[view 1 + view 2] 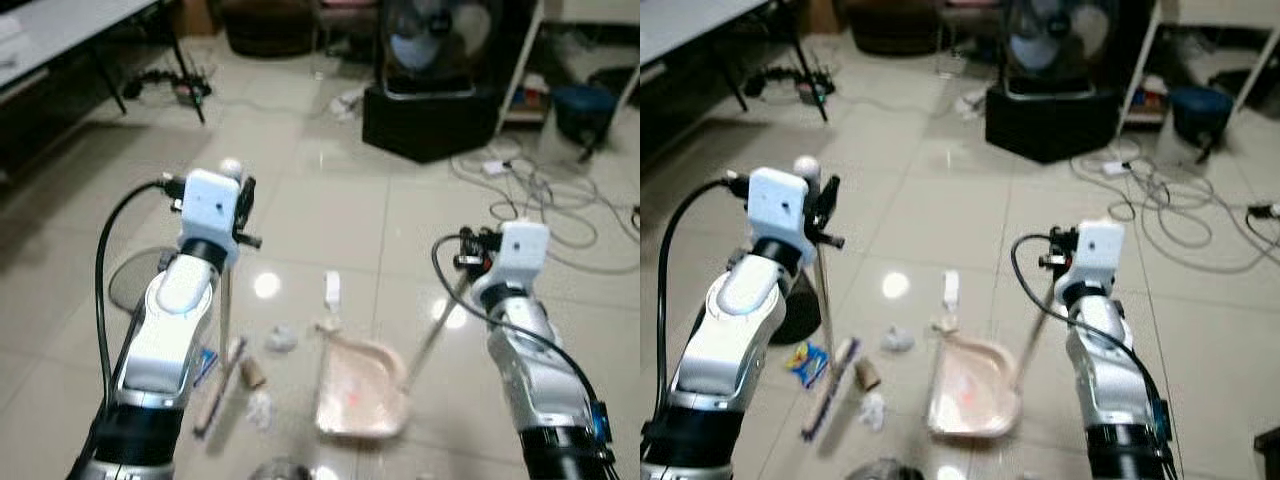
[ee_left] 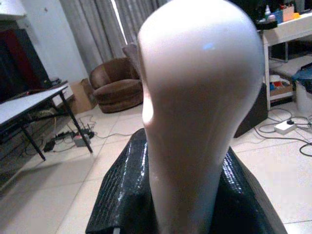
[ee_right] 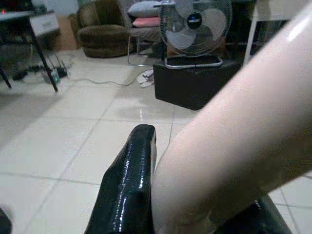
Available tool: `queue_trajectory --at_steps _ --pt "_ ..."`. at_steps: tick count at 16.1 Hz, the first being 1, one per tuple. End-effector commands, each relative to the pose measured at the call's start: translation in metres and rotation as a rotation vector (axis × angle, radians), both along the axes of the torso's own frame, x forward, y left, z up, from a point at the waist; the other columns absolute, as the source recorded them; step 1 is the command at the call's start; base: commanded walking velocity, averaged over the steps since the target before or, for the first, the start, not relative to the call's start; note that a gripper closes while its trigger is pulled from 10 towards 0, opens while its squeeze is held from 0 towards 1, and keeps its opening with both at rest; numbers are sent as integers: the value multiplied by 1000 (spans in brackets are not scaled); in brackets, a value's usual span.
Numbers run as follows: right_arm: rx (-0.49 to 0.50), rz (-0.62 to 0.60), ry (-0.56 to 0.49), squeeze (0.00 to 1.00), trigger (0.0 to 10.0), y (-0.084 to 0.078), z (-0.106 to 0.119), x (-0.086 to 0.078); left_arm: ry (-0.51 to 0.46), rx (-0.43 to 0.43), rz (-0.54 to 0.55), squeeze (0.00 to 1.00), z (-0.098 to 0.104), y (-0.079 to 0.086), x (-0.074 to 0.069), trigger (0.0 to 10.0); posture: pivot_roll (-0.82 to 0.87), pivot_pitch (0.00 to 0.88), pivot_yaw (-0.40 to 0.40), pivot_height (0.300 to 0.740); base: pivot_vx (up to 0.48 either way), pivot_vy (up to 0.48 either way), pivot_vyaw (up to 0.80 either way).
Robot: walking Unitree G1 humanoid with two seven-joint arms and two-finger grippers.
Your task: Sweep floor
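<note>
My left gripper (image 1: 240, 203) is shut on the pale broom handle (image 1: 224, 300), just below its rounded top (image 2: 195, 73). Black fingers (image 2: 122, 195) hug the handle on both sides. The broom's head (image 1: 218, 388) rests on the tiles. My right gripper (image 1: 468, 264) is shut on the slanted handle (image 3: 234, 146) of the pink dustpan (image 1: 360, 392), which lies on the floor between my arms; one black finger (image 3: 127, 185) presses against it. Litter lies beside the pan: crumpled paper (image 1: 281, 338), another wad (image 1: 259, 408), a cardboard roll (image 1: 252, 373), a blue wrapper (image 1: 205, 362) and a white stick (image 1: 332, 290).
A fan (image 1: 430, 40) stands on a black box (image 1: 430, 122) ahead. Cables (image 1: 560, 205) sprawl on the floor at the right. A table leg (image 1: 185, 70) and power strip (image 1: 185, 92) sit far left. A dark round object (image 1: 800, 310) is by my left arm.
</note>
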State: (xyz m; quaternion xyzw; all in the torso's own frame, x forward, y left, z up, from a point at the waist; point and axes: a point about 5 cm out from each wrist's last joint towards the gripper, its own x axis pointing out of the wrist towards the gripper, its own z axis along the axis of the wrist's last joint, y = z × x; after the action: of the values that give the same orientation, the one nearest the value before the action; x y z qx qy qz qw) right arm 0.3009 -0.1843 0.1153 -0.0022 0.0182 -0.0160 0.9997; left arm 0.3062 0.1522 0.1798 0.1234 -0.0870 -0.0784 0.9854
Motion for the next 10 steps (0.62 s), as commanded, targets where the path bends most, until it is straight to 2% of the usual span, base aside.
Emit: queue_trajectory --at_steps 1,4,5,10 --pt "0 36 -66 0 10000 10 15 2 -11 30 17 0 2 7 -1 10000 -66 37 81 740 0 379 0" --pt "-21 55 -48 0 10000 15 13 4 36 49 34 0 -15 11 -6 10000 -63 32 66 740 0 370 0" --pt "-24 92 -36 0 10000 22 11 4 50 51 47 0 -21 15 -9 10000 -59 30 49 740 0 371 0" --pt "-17 128 -39 0 10000 35 11 5 66 46 58 0 -28 20 -12 10000 -54 14 40 740 0 371 0"
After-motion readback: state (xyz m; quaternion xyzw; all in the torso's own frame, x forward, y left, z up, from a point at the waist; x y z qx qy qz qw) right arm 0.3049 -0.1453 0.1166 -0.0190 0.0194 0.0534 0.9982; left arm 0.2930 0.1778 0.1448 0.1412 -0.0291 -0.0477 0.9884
